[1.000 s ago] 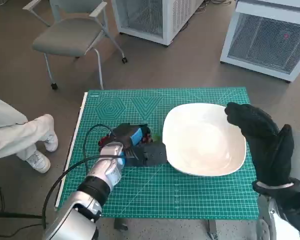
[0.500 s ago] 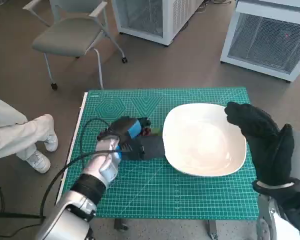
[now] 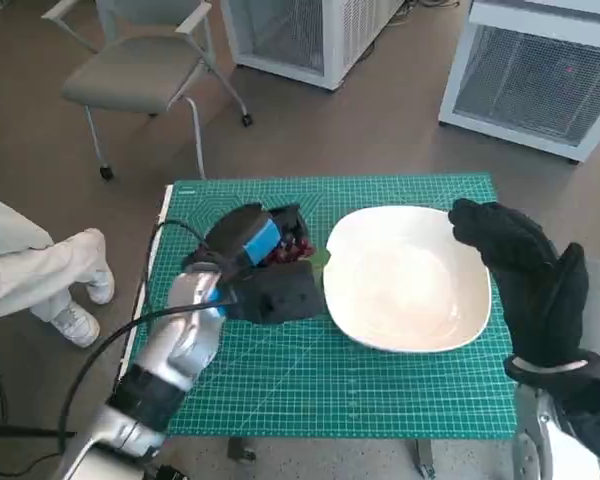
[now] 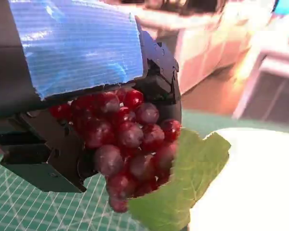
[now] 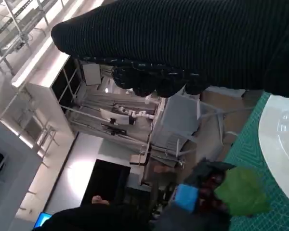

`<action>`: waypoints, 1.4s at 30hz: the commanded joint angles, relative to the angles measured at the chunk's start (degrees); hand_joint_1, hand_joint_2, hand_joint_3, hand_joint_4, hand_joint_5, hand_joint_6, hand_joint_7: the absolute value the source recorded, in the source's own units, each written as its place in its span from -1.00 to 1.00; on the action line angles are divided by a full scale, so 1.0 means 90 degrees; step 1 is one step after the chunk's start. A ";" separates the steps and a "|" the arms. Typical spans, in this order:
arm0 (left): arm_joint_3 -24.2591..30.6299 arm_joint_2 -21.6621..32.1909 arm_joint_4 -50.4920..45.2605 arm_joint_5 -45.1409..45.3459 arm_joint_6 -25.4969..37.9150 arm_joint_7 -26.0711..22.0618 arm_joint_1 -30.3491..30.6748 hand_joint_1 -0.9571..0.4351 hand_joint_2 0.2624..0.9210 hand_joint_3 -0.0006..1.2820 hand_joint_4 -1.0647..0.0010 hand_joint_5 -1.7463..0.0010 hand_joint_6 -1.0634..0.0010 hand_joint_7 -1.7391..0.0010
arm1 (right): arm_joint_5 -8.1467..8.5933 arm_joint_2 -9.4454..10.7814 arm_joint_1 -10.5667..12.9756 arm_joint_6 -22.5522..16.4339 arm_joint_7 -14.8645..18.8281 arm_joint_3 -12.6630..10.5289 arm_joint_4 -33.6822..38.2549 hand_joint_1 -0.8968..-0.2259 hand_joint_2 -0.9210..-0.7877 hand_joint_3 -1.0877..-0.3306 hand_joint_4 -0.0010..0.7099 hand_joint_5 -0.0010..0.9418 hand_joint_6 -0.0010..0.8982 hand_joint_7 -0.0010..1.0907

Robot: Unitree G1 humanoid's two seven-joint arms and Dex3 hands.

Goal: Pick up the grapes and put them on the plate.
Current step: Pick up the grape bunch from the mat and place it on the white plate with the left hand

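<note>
Head view: the left hand (image 3: 255, 250) holds the grapes (image 3: 292, 247) above the green mat (image 3: 380, 385), just beside the near-left rim of the white plate (image 3: 410, 290), not yet over it. In the left wrist view the black fingers (image 4: 159, 72) curl around the red bunch (image 4: 127, 139), which hangs below the blue tape (image 4: 79, 45) with a green leaf (image 4: 185, 183) sticking out toward the plate (image 4: 260, 178). The right hand (image 3: 525, 275) hovers at the plate's far right edge, gloved fingers spread and holding nothing. A grey chair (image 3: 145, 70) stands beyond the table, and a person's leg and white shoe (image 3: 80, 320) show at the left.
</note>
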 commanded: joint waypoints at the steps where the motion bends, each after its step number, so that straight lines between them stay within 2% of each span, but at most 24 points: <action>1: 0.0293 0.0167 -0.0798 -0.0046 0.0090 -0.0146 0.0220 0.38 0.69 -0.63 -0.28 -0.53 -0.33 -0.10 | -0.0003 -0.0001 0.0034 0.0033 0.0013 -0.0017 0.0131 0.17 -1.00 0.29 -0.04 -0.22 -0.67 0.65; 8: 0.0630 0.0218 -0.1552 -0.0175 0.0051 -0.0270 0.0409 0.38 0.85 -0.85 -0.43 -0.37 -0.33 -0.13 | 0.0002 0.0016 0.0023 0.0013 0.0003 -0.0021 0.0139 0.17 -1.00 0.30 -0.03 -0.22 -0.66 0.64; 18: 0.0750 0.0118 -0.1709 -0.0219 -0.0072 -0.0255 0.0456 0.38 0.86 -0.91 -0.52 -0.30 -0.38 -0.11 | 0.0048 0.0037 0.0032 0.0013 0.0001 -0.0021 0.0126 0.18 -1.00 0.30 -0.05 -0.23 -0.65 0.64; 24: 0.0698 0.0089 -0.1618 -0.0229 -0.0149 -0.0306 0.0394 0.38 0.86 -0.91 -0.53 -0.28 -0.38 -0.12 | 0.0012 0.0048 0.0056 -0.0028 -0.0016 -0.0012 0.0108 0.19 -1.00 0.30 -0.05 -0.22 -0.65 0.64; 34: 0.0393 -0.0194 -0.1472 -0.0077 0.0042 -0.0638 -0.0147 0.38 0.89 -0.92 -0.48 -0.31 -0.35 -0.14 | -0.0020 0.0025 0.0089 -0.0034 -0.0048 -0.0030 0.0067 0.19 -1.00 0.30 -0.05 -0.22 -0.65 0.64; 42: 0.0026 -0.0660 -0.0924 0.0161 0.0082 -0.0676 -0.0895 0.38 0.93 -0.89 -0.31 -0.50 -0.40 -0.03 | -0.0019 0.0029 0.0164 0.0038 -0.0130 -0.0053 -0.0072 0.19 -1.00 0.30 -0.06 -0.22 -0.65 0.63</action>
